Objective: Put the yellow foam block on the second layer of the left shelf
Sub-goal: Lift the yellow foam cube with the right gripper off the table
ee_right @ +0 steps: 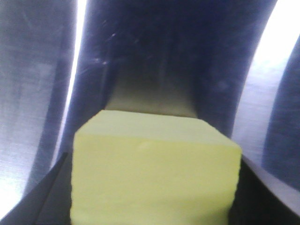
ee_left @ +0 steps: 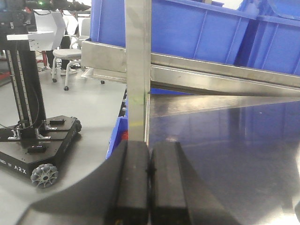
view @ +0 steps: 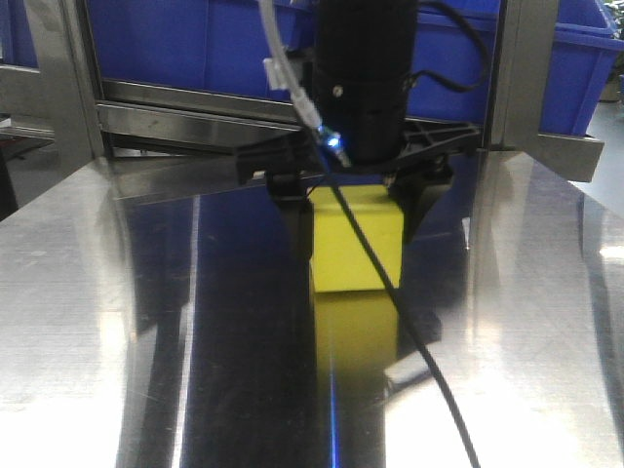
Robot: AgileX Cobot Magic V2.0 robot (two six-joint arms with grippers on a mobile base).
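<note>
Yellow foam block: bright yellow cube, upright, square to the front view, between the two black fingers of the right gripper.
Block's place: about midway between the left and right edges of the steel shelf, nearer its back edge than its front one. The lower edge meets its own yellow reflection, so it appears to sit on the steel.
Right gripper: pointing straight down from above, clamped on the block, one finger against each side face. In the right wrist view the block fills the lower frame, with dark fingers at both lower corners.
Left gripper: clenched, its two black pads pressed together with nothing between them, held level, facing an upright steel post.
Black cable: runs down from the right arm across the block's front face toward the shelf's front edge.
Blue bins: on the tier behind and above the back edge.
Blue light: lit on the right wrist, mirrored as a thin blue streak in the steel.
Beyond the left edge: a black wheeled base on the floor.
</note>
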